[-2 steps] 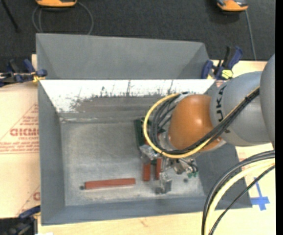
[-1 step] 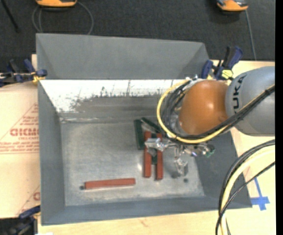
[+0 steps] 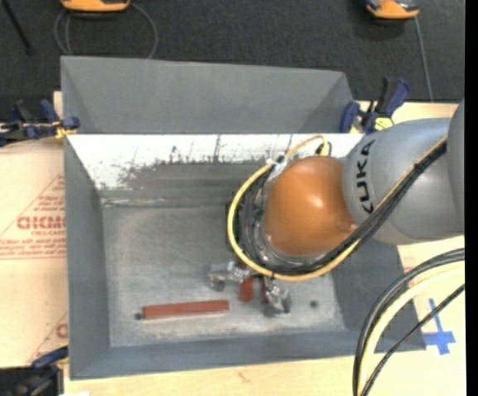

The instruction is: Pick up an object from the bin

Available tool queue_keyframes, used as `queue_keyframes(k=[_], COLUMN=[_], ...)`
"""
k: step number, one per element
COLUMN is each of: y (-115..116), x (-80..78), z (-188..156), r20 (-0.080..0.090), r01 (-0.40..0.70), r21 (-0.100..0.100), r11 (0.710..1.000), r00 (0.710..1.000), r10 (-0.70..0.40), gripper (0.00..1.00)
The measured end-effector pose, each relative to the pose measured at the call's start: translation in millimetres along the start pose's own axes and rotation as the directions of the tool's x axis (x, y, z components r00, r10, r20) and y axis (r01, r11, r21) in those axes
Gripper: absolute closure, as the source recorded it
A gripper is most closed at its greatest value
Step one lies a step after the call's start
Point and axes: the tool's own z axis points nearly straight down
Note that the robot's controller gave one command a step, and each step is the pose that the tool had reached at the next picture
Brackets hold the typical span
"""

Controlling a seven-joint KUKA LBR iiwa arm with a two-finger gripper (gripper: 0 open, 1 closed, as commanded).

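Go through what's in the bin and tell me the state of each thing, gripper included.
gripper: down at the bin floor, fingers spread open.
small red block: low on the floor between the fingers, not clamped.
long red-brown stick: lying flat, left of the gripper, untouched.

Small red block (image 3: 245, 291), low between the pincer (image 3: 248, 287) and its spread fingers, long red-brown stick (image 3: 185, 309), lying flat, just left of the pincer

The grey metal bin (image 3: 82, 246) has a pale far wall flecked with dark scratches. In it are a long reddish-brown flat bar (image 3: 185, 310) and a small red block (image 3: 246, 290). The arm's glossy dome cover (image 3: 305, 209) is orange, edged by yellow cable (image 3: 233, 219).
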Motion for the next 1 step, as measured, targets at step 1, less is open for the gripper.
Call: queue_keyframes(k=[1], y=[42.6], x=[-80.8], z=[0.4], r20=[0.005], r01=[0.012], r21=[0.002], r11=[1.000], r00=[1.000], r10=[-0.012], gripper=[0.00])
